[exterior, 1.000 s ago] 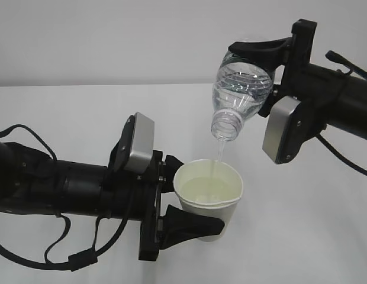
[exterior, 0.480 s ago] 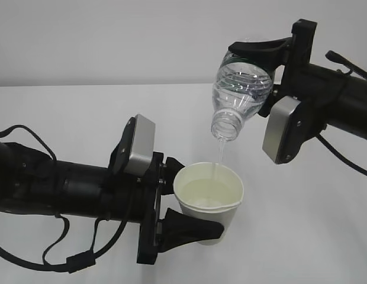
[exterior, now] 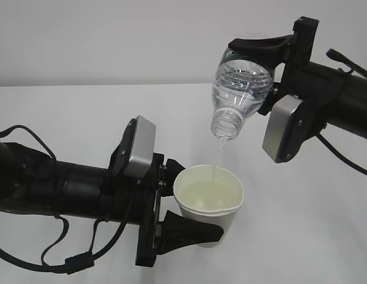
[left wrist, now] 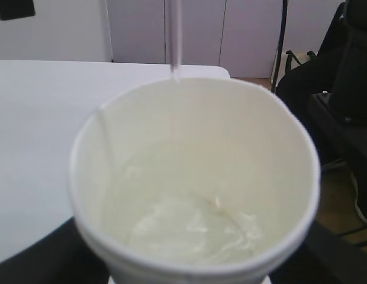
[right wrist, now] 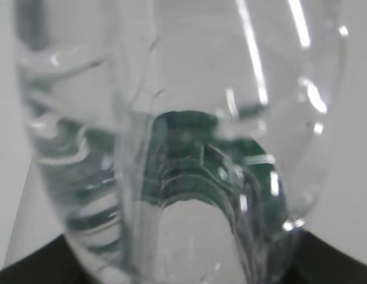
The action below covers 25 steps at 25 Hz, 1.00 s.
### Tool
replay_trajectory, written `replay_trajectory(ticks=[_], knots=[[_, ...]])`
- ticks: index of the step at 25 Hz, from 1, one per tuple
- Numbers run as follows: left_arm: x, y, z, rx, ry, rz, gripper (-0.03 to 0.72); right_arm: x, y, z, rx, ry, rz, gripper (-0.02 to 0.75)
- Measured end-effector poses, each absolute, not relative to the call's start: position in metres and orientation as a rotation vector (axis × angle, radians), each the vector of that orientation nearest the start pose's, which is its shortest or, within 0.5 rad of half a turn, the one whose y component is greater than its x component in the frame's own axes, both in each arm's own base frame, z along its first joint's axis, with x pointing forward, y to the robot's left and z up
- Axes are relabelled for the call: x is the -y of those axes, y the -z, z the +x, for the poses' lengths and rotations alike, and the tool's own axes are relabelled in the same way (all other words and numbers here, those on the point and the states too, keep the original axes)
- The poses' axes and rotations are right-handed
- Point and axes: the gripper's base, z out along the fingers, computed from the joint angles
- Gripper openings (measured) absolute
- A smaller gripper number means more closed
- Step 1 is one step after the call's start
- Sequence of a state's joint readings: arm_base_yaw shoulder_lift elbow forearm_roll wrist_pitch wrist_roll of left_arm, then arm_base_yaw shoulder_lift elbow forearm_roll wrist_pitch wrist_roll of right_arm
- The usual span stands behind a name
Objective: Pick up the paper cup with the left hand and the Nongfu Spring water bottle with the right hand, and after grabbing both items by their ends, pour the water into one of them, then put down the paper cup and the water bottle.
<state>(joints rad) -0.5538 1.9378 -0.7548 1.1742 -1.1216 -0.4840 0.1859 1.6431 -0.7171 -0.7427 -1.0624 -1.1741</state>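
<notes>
Two arms meet above the white table [exterior: 65, 112] | left hand [exterior: 189, 204] clamps the paper cup [exterior: 208, 204] upright, off the tabletop, partly filled | thin stream of water [exterior: 218, 155] falls into it | right hand [exterior: 266, 74] grips the Nongfu Spring water bottle [exterior: 240, 94], tipped neck-down just above the cup.

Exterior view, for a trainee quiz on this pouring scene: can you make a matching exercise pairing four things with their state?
Things:
1. paper cup
2. Nongfu Spring water bottle
3. water
4. table

States:
A. tipped neck-down in the right hand
B. bare white surface below
C. thin stream falling
D. upright in the left hand, partly filled

Pairs: 1-D, 2-A, 3-C, 4-B
</notes>
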Motion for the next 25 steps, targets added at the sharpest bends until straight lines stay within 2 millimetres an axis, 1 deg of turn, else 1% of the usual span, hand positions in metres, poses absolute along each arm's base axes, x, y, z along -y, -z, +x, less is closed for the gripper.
replay_trajectory(ticks=[25], knots=[[0.2315,-0.139,0.2305,-1.402,1.119,1.362,0.505,-0.1113,-0.2364,0.3006,-0.509,0.661,-1.45,0.416]])
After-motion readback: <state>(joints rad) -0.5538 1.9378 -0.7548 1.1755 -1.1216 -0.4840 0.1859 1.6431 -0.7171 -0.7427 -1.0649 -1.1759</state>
